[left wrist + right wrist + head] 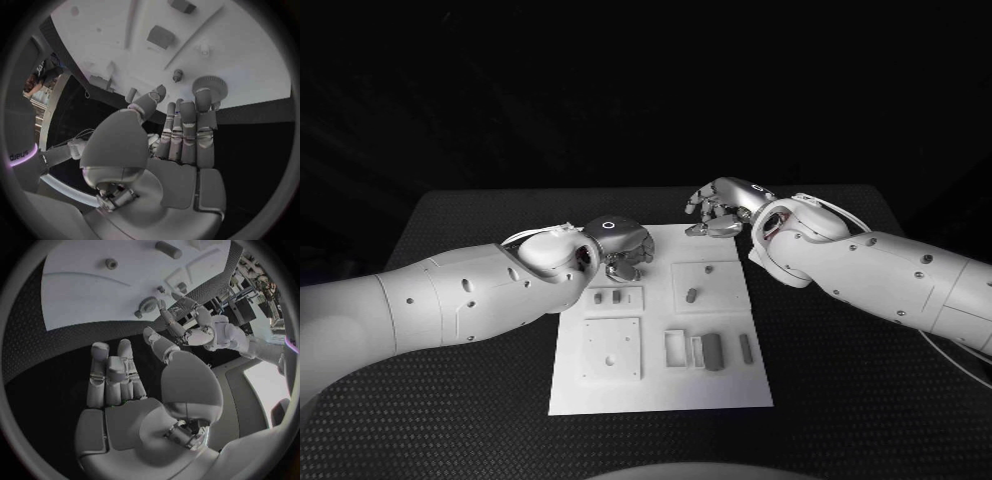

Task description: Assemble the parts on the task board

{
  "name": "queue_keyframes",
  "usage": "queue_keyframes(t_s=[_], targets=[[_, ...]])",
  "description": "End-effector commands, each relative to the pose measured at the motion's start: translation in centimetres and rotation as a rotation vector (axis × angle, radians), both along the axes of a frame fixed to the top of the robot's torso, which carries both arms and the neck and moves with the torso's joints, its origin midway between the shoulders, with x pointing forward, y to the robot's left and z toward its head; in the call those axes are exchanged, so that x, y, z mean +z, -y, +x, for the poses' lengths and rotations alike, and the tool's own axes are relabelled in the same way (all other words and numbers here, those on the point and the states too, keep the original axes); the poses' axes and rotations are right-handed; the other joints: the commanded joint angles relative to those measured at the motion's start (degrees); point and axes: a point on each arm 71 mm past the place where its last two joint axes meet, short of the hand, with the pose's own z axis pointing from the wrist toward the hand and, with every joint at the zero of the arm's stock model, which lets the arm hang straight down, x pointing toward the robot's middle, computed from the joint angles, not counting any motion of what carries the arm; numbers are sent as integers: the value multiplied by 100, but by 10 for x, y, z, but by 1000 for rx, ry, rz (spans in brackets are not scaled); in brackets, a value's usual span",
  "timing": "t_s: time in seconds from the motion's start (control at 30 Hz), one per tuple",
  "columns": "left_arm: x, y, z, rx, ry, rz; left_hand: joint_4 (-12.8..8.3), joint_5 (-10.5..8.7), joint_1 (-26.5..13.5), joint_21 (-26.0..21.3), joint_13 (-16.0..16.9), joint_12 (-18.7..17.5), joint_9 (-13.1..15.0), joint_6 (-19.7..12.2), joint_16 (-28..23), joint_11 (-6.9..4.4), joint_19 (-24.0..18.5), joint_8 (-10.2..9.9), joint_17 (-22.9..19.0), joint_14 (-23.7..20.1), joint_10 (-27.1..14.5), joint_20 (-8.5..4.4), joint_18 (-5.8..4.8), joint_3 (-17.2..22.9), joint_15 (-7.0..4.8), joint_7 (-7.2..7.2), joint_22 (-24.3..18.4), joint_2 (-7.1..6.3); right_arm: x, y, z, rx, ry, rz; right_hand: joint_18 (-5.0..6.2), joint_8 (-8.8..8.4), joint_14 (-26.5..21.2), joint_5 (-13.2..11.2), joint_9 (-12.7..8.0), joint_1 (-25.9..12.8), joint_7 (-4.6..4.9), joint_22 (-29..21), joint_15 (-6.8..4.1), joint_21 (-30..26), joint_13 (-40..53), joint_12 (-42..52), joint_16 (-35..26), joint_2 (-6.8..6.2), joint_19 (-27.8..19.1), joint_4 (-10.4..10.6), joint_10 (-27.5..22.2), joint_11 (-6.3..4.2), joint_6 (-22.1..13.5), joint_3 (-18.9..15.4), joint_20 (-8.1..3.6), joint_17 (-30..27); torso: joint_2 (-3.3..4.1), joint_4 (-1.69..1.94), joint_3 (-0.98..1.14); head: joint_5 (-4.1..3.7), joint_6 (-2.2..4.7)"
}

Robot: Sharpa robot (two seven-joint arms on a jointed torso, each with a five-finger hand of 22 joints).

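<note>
The white task board lies mid-table. My left hand hovers over its far left part, fingers bent and thumb apart. A round ribbed grey part stands on the board right at its fingertips, touching or nearly so, but not pinched. The right wrist view shows that part beside the left hand. My right hand hangs over the board's far edge with fingers half bent and nothing in its palm. A small peg stands near the round part.
Small grey parts lie on the board: two short ones, two on a raised square, and longer bars near the front right. A flat white plate sits front left. Black table surrounds the board.
</note>
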Motion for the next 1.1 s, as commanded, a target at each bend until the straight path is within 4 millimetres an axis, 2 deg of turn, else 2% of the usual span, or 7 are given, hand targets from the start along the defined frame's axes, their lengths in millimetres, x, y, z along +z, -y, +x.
queue_keyframes(t_s=[0.03, 0.37, 0.63, 0.87, 1.1], targets=[[0, 3, 0, -18, 41, 16, 17, 21, 2, 45, -19, -53, -15, -47, 53, 17, 45, -37, 35, 37, -23, 3, 476, 20, 9, 5, 47, -41, 1, -1, -1, 10, 4, 4, 159, -21, -4, 7, 7, -7, 84, 87, 9, 0, -7, -40, -33, 25, -6, -31, 35, 10, -96, 6, -36, -3, 5, 1, 0, -18, 2], [-9, 4, 3, -17, 14, 43, 19, 25, 27, 183, -33, -130, -45, 27, 215, 24, 112, 0, 148, 75, 99, 13, 548, 51, 16, 3, 220, 21, 1, 0, -2, 9, 7, 4, 159, -22, -3, 7, 8, -4, 85, 87, 10, 0, -13, -43, -32, 26, -5, -34, 39, 10, -98, 7, -37, -3, 6, 7, -5, -47, -38], [-11, 0, 4, -10, -1, 59, 20, 36, 21, 248, -31, -160, -63, 53, 294, 17, 146, 12, 197, 92, 155, 10, 578, 58, 9, 2, 302, 30, 1, 0, -2, 9, 5, 3, 159, -23, -3, 7, 8, -3, 85, 86, 10, 0, -18, -46, -33, 25, -4, -36, 43, 11, -99, 7, -37, -4, -5, 7, 4, -59, -68], [-16, 2, 3, -11, -11, 64, 13, 57, 30, 335, 9, -149, -80, 108, 404, -5, 201, 39, 257, 131, 298, -5, 612, 68, -12, 13, 407, 61, 1, -1, -2, 11, 5, 3, 159, -23, -2, 7, 9, -3, 85, 86, 11, 0, -22, -48, -33, 26, -4, -37, 45, 11, -99, 7, -37, -4, -8, 11, -3, -64, -68], [-20, 1, 3, -7, -6, 66, 14, 77, 82, 379, 49, -143, -85, 198, 460, -29, 229, 83, 285, 151, 397, -21, 626, 135, -36, 14, 472, 123, 1, 0, -2, 10, 5, 3, 159, -23, -2, 7, 10, -3, 85, 86, 11, 0, -25, -50, -33, 27, -3, -37, 47, 11, -99, 7, -37, -4, -7, 5, 0, -74, -70]])
